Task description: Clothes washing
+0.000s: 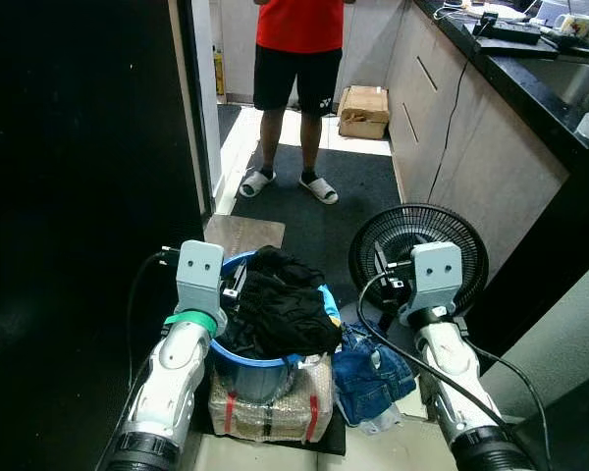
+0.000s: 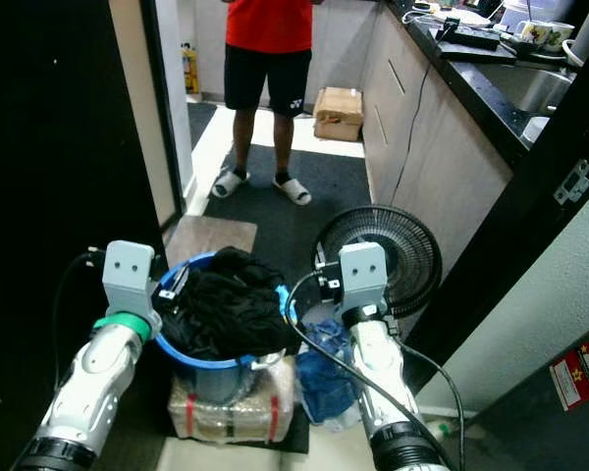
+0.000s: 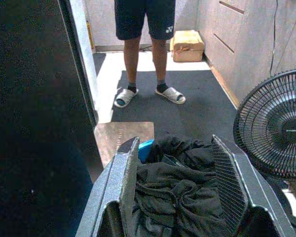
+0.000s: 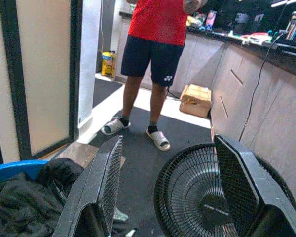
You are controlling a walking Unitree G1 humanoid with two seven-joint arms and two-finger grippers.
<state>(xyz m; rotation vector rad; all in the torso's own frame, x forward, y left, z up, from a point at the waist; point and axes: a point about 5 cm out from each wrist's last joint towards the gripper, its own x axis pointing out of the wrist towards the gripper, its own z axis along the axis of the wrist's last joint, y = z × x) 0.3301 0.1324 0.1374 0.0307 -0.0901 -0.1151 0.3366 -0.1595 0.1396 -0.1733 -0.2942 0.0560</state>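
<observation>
Blue tub (image 1: 265, 365) heaped w/ dark clothes (image 1: 280, 302) sits on wrapped bundle (image 1: 271, 407), between arms. L gripper (image 3: 175, 180) wide open over the heap, holds nothing. R gripper (image 4: 167, 185) wide open, empty, facing fan (image 1: 417, 257). Risk: tub perched high, a sideways tug likely tips it; jeans (image 1: 371, 378) on floor could snag
</observation>
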